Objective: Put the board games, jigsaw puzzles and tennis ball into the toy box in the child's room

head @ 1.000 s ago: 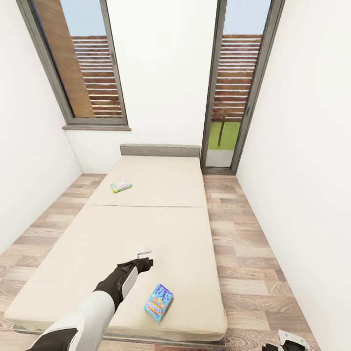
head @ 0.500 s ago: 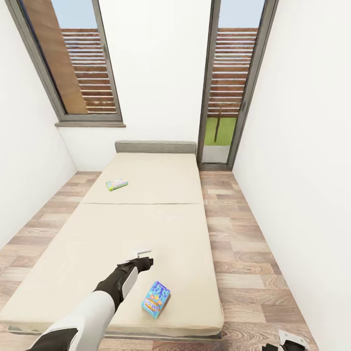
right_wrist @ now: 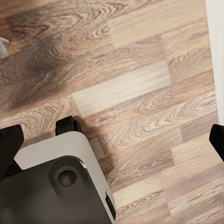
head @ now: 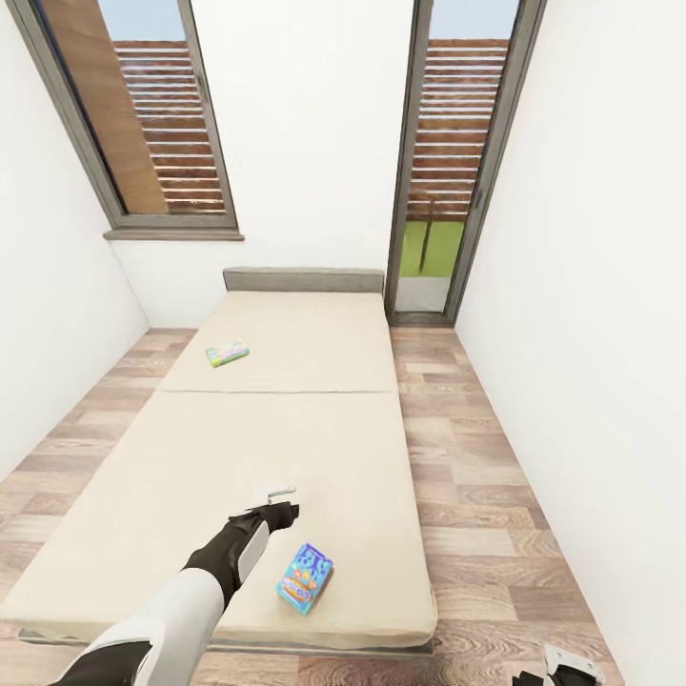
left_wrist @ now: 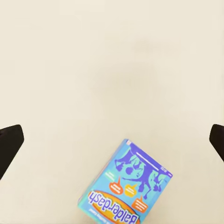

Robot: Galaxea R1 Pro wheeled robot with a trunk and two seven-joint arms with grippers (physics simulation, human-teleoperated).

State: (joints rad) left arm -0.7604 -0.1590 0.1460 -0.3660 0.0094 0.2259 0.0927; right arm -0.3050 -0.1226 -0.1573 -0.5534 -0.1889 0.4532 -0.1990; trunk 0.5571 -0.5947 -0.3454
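Two board games lie on the bed point(head: 191, 476), which has a cream cover. One is a blue Balderdash box point(head: 306, 577) point(left_wrist: 128, 186) near the foot end. The other is a pale green box point(head: 227, 354) near the left edge, towards the grey headboard point(head: 303, 279). My left gripper point(head: 279, 494) point(left_wrist: 112, 140) hovers open over the cover, just beyond and left of the blue box, with nothing between its fingers. My right gripper point(head: 570, 664) point(right_wrist: 112, 140) hangs low at the right over the wood floor, open and empty.
Wood-plank floor point(head: 476, 495) runs down both sides of the bed, wider on the right. White walls close in left and right. A window point(head: 143, 124) and a glass door point(head: 448, 191) stand behind the headboard. My own base point(right_wrist: 60, 186) sits under the right gripper.
The whole picture has shifted a little, so the camera has moved. The bed and both boxes sit slightly higher in the view. Both arms hold their pose.
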